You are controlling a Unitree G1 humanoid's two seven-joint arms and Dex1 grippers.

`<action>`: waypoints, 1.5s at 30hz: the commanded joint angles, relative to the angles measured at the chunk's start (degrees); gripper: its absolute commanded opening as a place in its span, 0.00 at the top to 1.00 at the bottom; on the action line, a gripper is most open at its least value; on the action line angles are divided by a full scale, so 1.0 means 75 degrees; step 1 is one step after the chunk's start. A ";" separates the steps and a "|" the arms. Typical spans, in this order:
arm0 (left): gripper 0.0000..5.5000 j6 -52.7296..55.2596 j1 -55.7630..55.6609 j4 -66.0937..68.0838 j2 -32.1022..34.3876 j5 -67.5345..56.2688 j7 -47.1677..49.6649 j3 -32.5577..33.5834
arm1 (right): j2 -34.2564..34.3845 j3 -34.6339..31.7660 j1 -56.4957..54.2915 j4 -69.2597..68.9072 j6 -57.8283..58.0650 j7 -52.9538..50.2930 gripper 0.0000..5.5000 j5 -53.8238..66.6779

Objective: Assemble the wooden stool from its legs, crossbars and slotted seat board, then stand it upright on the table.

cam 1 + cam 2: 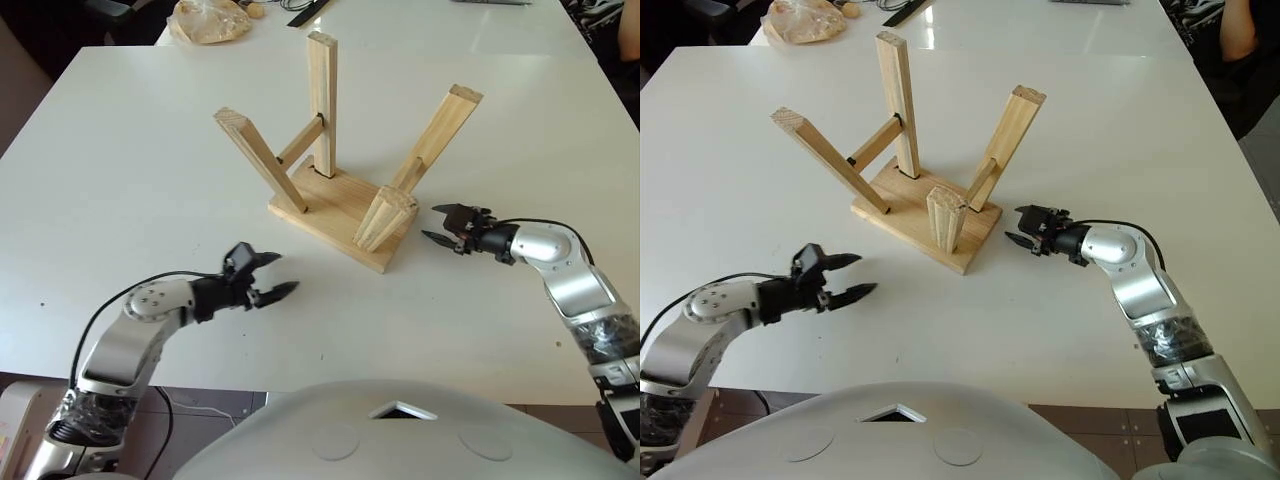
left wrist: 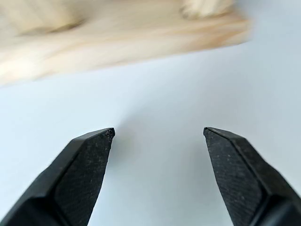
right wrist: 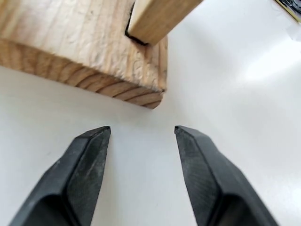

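Note:
The wooden stool rests upside down mid-table, its seat board flat on the white table and its legs pointing up and splaying outward. A crossbar joins two of the legs on the left side. My left gripper hovers open just above the table, a short way in front of the seat board's left corner. My right gripper is open too, level with the board's right corner and a few centimetres from it. Neither holds anything.
A clear plastic bag with something tan inside lies at the table's far edge, with dark cables beside it. Wide bare tabletop spreads left and right of the stool. The near table edge runs just behind both arms.

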 commanded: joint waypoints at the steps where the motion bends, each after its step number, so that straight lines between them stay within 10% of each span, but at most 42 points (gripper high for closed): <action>1: 0.36 -0.1421 -0.1321 0.2326 -0.0530 0.0769 0.1199 0.0607 | -0.0102 0.0411 0.0623 -0.0193 0.0409 0.0193 0.54 -0.0385; 18: 0.36 -0.5798 -0.3872 0.7479 -0.1112 0.2763 0.1740 -0.0007 | -0.0011 0.0937 0.0938 -0.0455 0.0452 0.0364 0.54 -0.0579; 28: 0.36 -0.5724 -0.2180 0.4810 -0.1587 0.2386 0.0304 -0.1253 | 0.0152 0.0870 0.1151 -0.0773 0.0682 0.0199 0.54 -0.0326; 36: 0.36 -0.3169 0.0753 0.0114 -0.1462 0.0653 0.1178 -0.0748 | 0.0141 0.0135 0.1427 -0.2048 0.1299 0.0472 0.54 0.1022; 45: 0.36 -0.1623 0.0722 -0.1653 -0.1110 -0.0288 0.1077 -0.0168 | -0.0367 -0.0815 0.1329 -0.3470 0.2181 0.0935 0.54 0.1665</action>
